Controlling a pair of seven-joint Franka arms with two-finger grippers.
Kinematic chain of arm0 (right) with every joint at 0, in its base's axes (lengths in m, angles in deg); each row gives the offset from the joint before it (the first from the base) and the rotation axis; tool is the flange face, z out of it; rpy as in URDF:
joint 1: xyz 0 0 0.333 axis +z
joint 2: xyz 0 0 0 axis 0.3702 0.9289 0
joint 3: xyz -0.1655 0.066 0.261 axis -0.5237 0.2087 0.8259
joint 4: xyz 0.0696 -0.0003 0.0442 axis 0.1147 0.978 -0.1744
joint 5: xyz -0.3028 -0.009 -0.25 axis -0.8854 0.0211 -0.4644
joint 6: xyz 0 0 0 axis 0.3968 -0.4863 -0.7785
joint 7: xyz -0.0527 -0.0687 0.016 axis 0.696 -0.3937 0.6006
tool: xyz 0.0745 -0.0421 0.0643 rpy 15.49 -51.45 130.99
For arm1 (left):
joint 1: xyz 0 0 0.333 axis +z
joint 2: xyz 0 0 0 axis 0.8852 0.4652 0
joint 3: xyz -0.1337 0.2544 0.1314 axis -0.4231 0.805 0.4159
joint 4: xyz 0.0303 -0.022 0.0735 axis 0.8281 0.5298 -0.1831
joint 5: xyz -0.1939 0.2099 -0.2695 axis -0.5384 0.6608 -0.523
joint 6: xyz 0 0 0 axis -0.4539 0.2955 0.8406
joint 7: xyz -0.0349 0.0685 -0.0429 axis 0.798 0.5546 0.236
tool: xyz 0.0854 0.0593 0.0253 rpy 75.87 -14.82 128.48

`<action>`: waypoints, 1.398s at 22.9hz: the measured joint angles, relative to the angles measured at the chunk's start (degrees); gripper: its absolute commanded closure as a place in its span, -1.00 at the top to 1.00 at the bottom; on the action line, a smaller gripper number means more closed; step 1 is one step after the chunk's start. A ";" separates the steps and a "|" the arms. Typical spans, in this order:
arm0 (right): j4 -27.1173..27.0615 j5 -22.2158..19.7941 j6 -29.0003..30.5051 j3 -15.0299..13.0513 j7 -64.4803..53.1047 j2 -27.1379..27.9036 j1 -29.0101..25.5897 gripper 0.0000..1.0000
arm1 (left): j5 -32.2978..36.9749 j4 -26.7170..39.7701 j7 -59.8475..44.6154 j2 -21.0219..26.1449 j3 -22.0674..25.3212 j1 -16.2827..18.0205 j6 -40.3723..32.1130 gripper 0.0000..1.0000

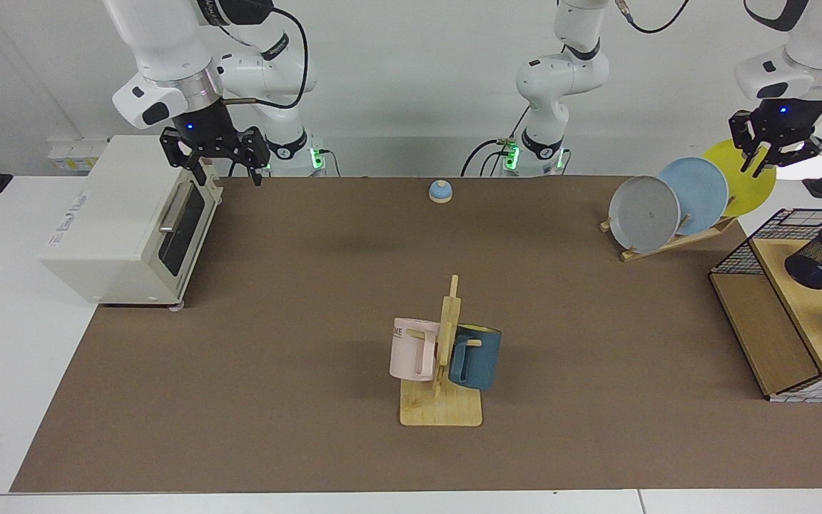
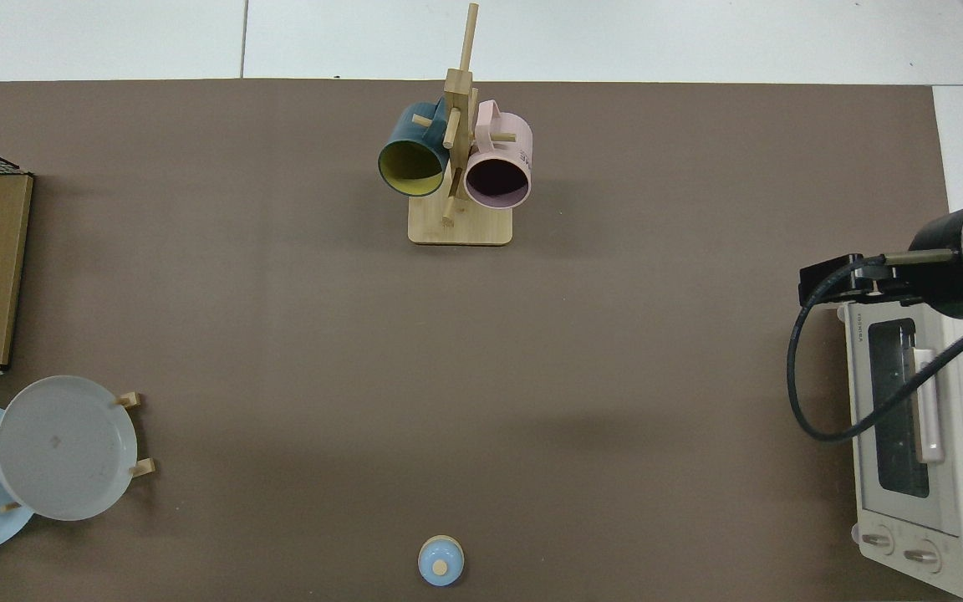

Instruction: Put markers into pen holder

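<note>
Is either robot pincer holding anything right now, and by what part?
Nothing. The left pincer hangs open by the yellow plate; the right pincer waits open above the mat in front of the toaster oven.

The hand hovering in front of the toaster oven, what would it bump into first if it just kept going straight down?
The right hand points down, fingers open. Straight below it looks like the toaster oven's front top edge by the door handle, though depth is unclear; it might just miss and reach the brown mat.
</note>
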 measured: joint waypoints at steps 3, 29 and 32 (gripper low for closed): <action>0.00 0.00 0.00 0.00 0.00 0.00 0.00 1.00 | -2.60 -0.15 -6.89 -0.15 -0.06 -0.25 -1.54 0.03; 0.00 0.00 0.00 0.00 0.00 0.00 0.00 1.00 | -10.27 -0.20 -37.83 -2.07 1.37 -10.13 -5.77 0.99; 0.00 0.00 0.00 0.00 0.00 0.00 0.00 1.00 | -10.38 -0.33 -39.73 -2.02 1.24 -10.28 -6.66 0.99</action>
